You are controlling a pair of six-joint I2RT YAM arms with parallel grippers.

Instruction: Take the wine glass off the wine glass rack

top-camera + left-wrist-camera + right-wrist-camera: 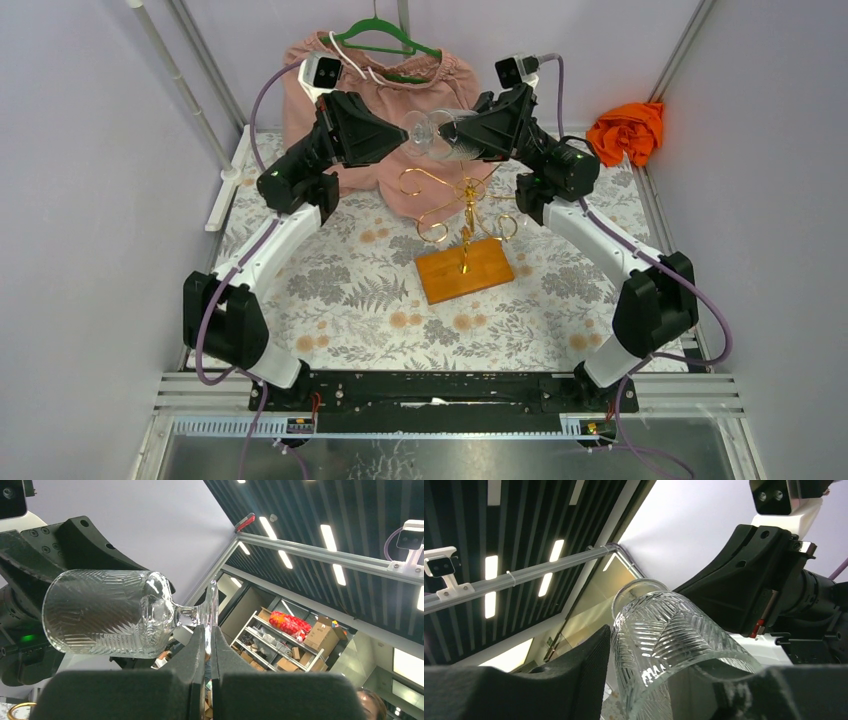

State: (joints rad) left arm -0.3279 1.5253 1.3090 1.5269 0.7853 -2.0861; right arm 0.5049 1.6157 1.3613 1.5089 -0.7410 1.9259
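The clear cut-pattern wine glass lies on its side in the air between both arms, above and behind the gold wine glass rack with its wooden base. My left gripper is shut on the thin foot of the glass; in the left wrist view the foot's edge sits between the pads at the gripper, and the bowl points away to the left. My right gripper is closing on the bowl's wall. The wall is in the gap of the right gripper, with one finger inside the bowl and one outside.
A pink garment on a green hanger hangs behind the glass. An orange cloth lies at the back right. A white bar runs along the left edge of the floral tabletop.
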